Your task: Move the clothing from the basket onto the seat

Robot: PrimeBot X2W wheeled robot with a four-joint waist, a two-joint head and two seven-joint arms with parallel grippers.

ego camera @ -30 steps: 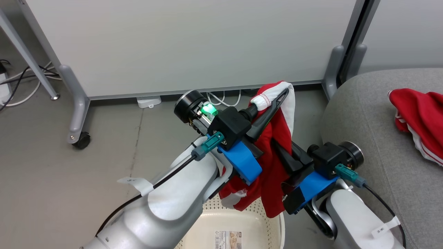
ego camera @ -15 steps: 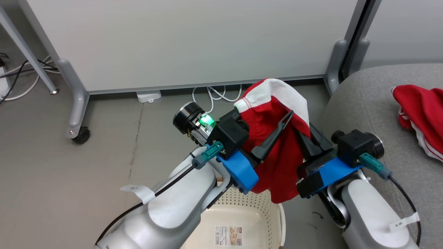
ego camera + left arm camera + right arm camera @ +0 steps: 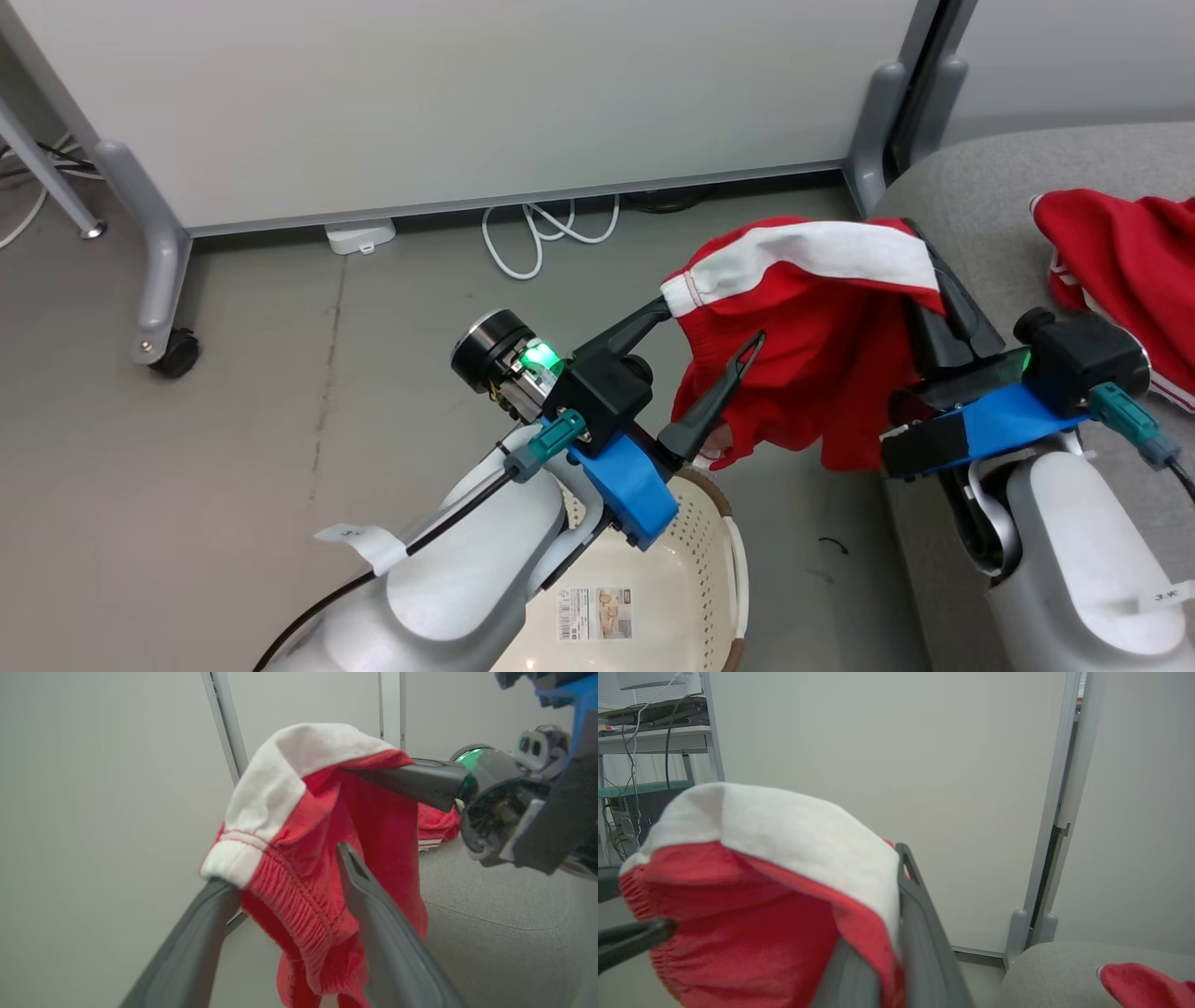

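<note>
A red garment with a white band [image 3: 803, 327] hangs in the air between my two grippers, above the floor just left of the seat [image 3: 943, 196]. My right gripper [image 3: 922, 257] is shut on its right end, and the cloth covers the fingertips. Open and wide apart, my left gripper [image 3: 709, 327] has the garment's elastic hem [image 3: 280, 891] resting on one finger, while the other finger stands in front of the cloth. A second red garment [image 3: 1120, 243] lies on the grey seat. The cream basket [image 3: 733, 560] stands on the floor below my left arm.
White partition panels on grey wheeled feet [image 3: 154, 280] stand behind. Loose white cables [image 3: 532, 238] and a small white box [image 3: 359, 235] lie at their base. Grey floor stretches out to the left. A desk with cables [image 3: 649, 723] stands at the far left of the right wrist view.
My left gripper has opened, from shut on the garment. The right gripper has carried the garment up and to the right, towards the seat, spreading it out. The head camera has shifted.
</note>
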